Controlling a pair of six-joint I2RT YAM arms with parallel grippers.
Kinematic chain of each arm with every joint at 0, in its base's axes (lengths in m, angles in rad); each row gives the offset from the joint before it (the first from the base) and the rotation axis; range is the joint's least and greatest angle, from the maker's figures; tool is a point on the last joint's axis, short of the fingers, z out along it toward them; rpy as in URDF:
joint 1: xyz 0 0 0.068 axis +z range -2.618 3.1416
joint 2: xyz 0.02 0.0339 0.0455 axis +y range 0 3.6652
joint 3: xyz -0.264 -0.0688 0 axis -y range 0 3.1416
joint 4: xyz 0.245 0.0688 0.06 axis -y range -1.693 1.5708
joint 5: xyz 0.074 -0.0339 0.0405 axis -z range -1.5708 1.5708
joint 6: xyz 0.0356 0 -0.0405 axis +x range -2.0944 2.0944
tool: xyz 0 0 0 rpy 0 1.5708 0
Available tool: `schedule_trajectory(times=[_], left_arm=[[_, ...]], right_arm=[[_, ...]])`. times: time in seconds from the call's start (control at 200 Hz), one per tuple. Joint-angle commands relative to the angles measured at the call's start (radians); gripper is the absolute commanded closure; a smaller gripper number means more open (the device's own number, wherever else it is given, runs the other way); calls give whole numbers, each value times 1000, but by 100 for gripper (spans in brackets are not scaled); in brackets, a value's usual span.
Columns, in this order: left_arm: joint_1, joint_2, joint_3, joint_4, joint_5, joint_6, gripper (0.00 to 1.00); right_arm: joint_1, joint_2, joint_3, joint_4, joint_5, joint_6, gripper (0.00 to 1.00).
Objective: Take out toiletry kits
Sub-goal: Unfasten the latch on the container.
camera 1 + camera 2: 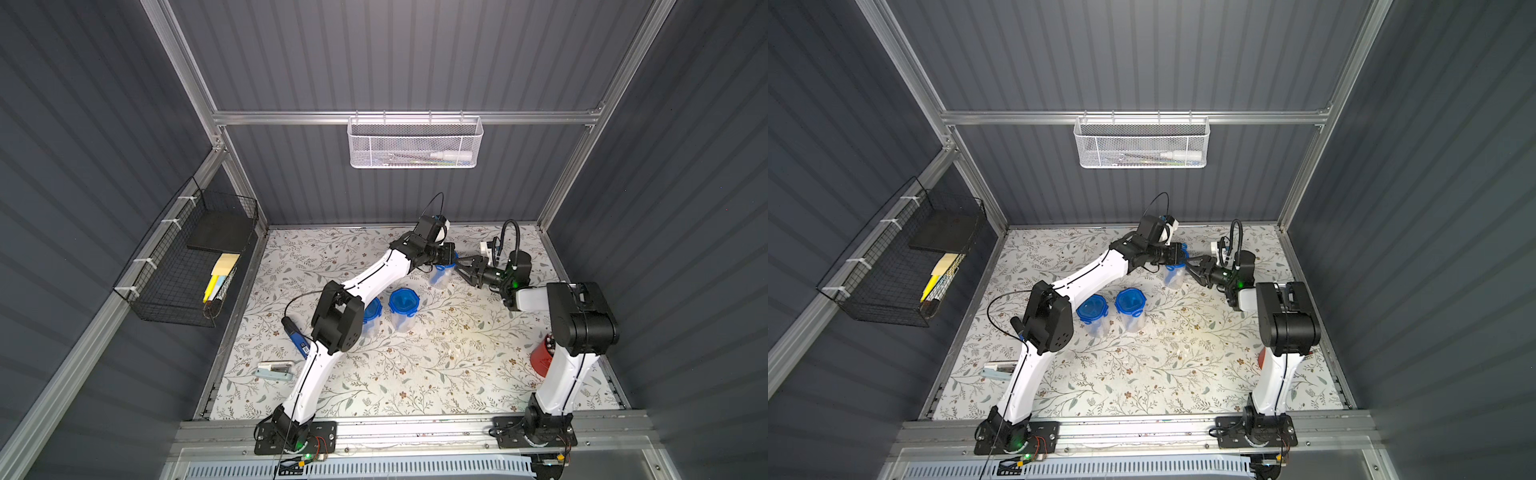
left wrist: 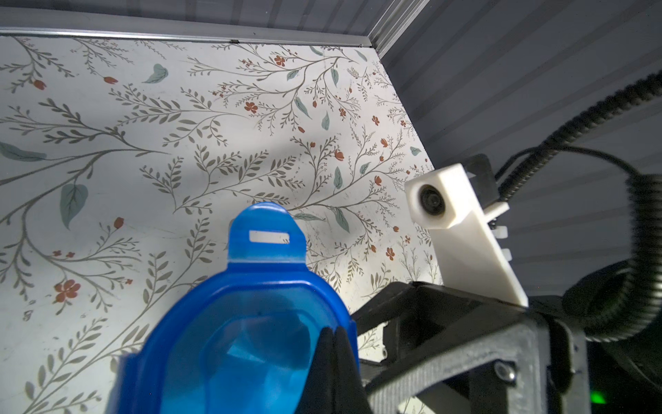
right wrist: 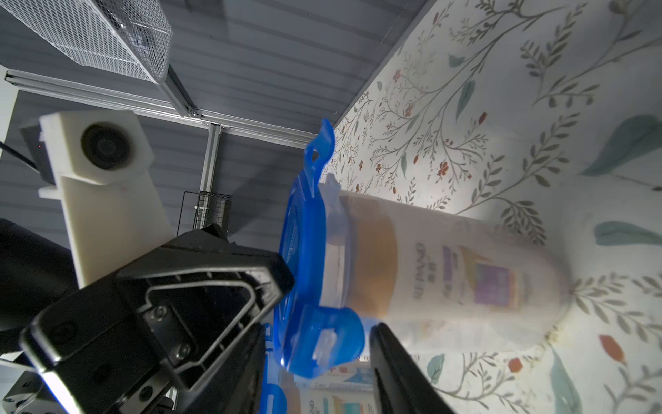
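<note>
One clip-lid jar [image 1: 439, 277] in work, upper centre: left gripper [image 2: 333, 344] clenched, pinning its lid [image 2: 243, 340]; right gripper [image 1: 462, 269] splayed at a clip tab [image 3: 322, 340]. Lever outward and keep it upright.

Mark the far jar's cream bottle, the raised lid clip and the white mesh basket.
cream bottle [image 3: 433, 276]: right wrist view, white body by label
raised lid clip [image 2: 267, 252]: left wrist view, below its slot
white mesh basket [image 1: 415, 143]: a top view, front wall

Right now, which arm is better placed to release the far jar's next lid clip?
Likely right: the right gripper stands open around a folded-down lid clip on the jar; the left gripper is shut, resting on the blue lid.
</note>
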Motion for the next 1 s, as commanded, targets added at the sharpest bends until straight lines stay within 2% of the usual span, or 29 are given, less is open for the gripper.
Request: schedule_trajectory(times=[0.0,0.51,0.996], left_arm=[[19,115,-96,-284,-55,-11,100],[19,104,-182,-245,-45,-26,100],[20,105,-247,-214,-28,-49,100]], right_arm=[[5,23,24,147,-11,78,51],[5,26,-17,413,-23,220,60],[-12,-15,-55,421,-30,225,62]])
